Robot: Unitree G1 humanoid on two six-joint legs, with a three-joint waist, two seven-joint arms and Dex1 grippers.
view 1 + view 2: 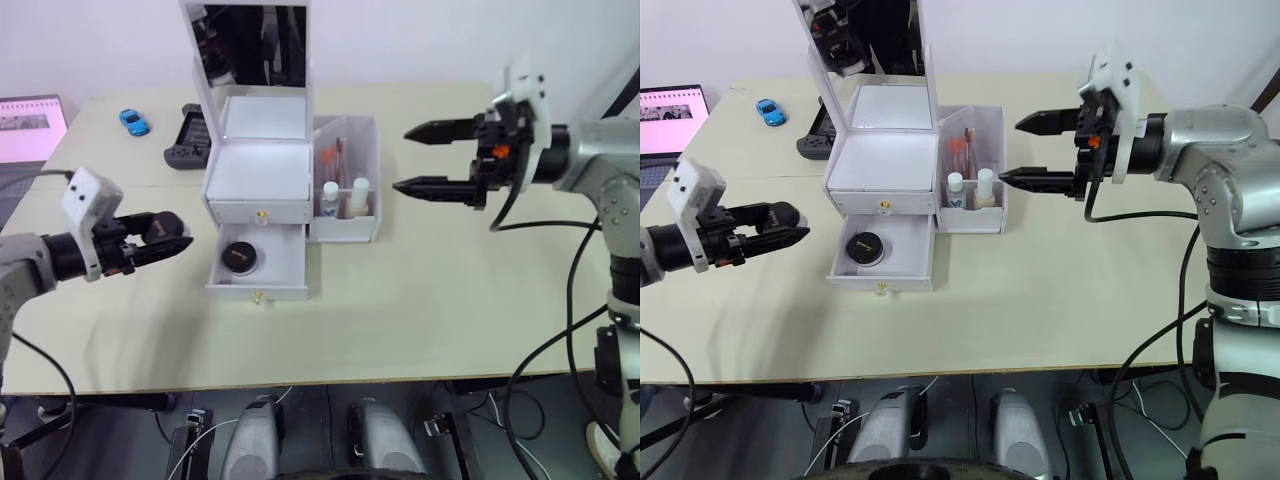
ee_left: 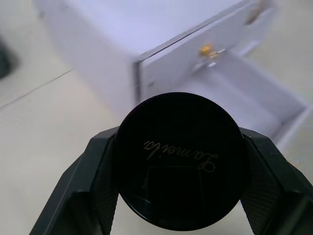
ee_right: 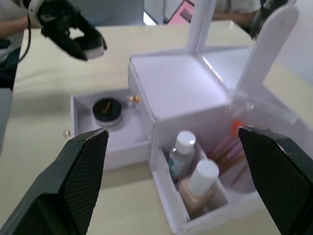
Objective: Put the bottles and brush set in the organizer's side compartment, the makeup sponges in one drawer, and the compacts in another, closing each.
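Now the left gripper point(image 1: 172, 240), clamped on a black compact point(image 2: 180, 160), sits just left of the open lower drawer point(image 1: 283, 262); the right gripper point(image 1: 418, 158) gapes wide, empty.

1. a pale beige desk point(image 1: 420, 330) spans the scene, with a seam running across its left part.
2. a plain white wall point(image 1: 420, 40) stands behind it.
3. at the far left edge sits a laptop point(image 1: 28, 125) with a pink screen.
4. black cables point(image 1: 545, 360) hang over the desk's near right edge.
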